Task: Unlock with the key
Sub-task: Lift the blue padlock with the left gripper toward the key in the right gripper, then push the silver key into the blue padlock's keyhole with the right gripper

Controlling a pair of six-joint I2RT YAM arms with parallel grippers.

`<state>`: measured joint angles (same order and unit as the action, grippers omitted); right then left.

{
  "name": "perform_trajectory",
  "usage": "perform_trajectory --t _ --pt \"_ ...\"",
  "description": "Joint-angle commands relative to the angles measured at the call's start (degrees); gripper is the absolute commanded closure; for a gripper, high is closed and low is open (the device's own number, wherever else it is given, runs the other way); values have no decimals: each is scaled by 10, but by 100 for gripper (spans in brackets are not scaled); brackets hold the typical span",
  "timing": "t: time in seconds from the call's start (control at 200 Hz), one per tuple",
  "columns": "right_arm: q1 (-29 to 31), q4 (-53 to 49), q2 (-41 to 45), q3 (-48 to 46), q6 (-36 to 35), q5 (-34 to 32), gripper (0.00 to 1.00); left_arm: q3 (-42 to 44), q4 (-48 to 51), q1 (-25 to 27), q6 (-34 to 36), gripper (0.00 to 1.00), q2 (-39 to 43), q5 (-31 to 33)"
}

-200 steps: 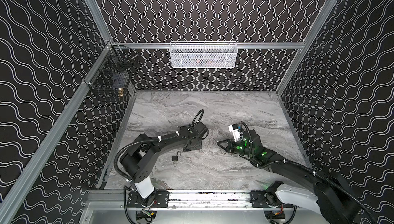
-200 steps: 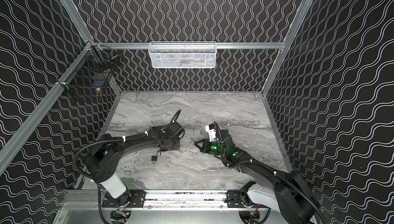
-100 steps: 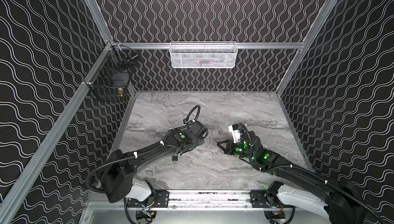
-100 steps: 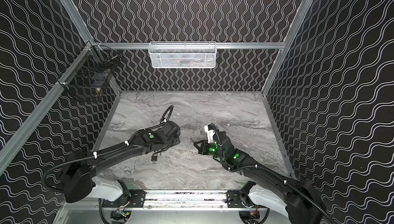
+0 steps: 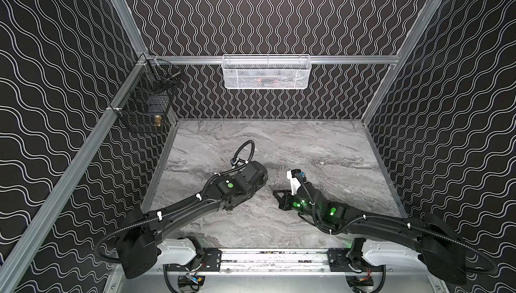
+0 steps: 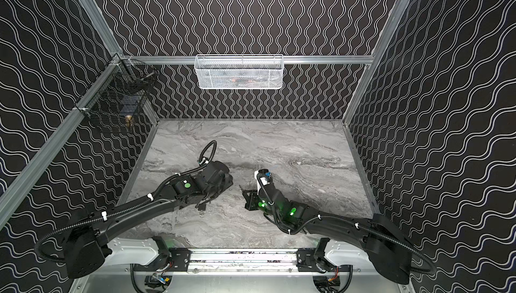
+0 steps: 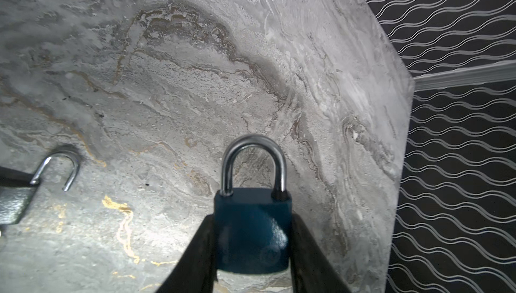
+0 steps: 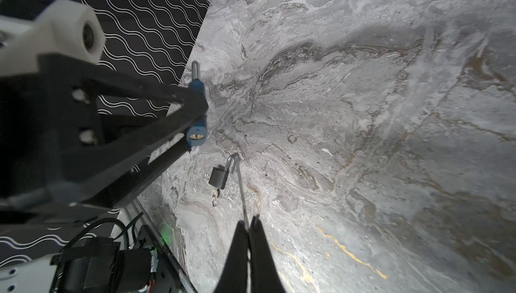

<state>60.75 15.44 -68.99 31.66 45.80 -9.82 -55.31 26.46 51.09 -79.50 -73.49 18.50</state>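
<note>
Two baskets: white mesh basket (image 5: 266, 57), back rail (image 5: 349, 59), contents unclear; black wire basket (image 5: 134, 122), left corner, brass piece (image 5: 158, 120) inside. Clamped in left gripper (image 7: 252, 217): blue padlock (image 7: 251, 247). Pinched in right gripper (image 8: 249, 221): thin silver key (image 8: 241, 191).

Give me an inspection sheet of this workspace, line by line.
Surface: marbled grey table, no damage seen.
Job's things: blue padlock, shackle closed, in the left tool; thin metal strip, likely the key, in the right tool.
Clutter: dark padlock lying on the table, shackle open, key ring at its base.
Tools: left shut on the blue padlock; right shut on the strip.
Cables: cable loop arching above the left wrist.
Surroundings: white basket on the back rail, black wire basket on the left rail.
</note>
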Motion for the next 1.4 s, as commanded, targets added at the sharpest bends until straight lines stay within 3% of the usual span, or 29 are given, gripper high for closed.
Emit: perform_trajectory --t 0.0,0.265,1.021,1.396 --pt "20 50 -18 8 17 -57 100 4 -18 1 -30 76 10 5" --pt "47 75 -58 33 12 -71 100 24 -30 2 -49 77 30 -8" --pt "48 52 -82 62 16 -102 100 26 -38 2 -50 81 26 -10" --pt "45 35 -71 75 -1 -121 100 11 -9 16 -45 86 15 26"
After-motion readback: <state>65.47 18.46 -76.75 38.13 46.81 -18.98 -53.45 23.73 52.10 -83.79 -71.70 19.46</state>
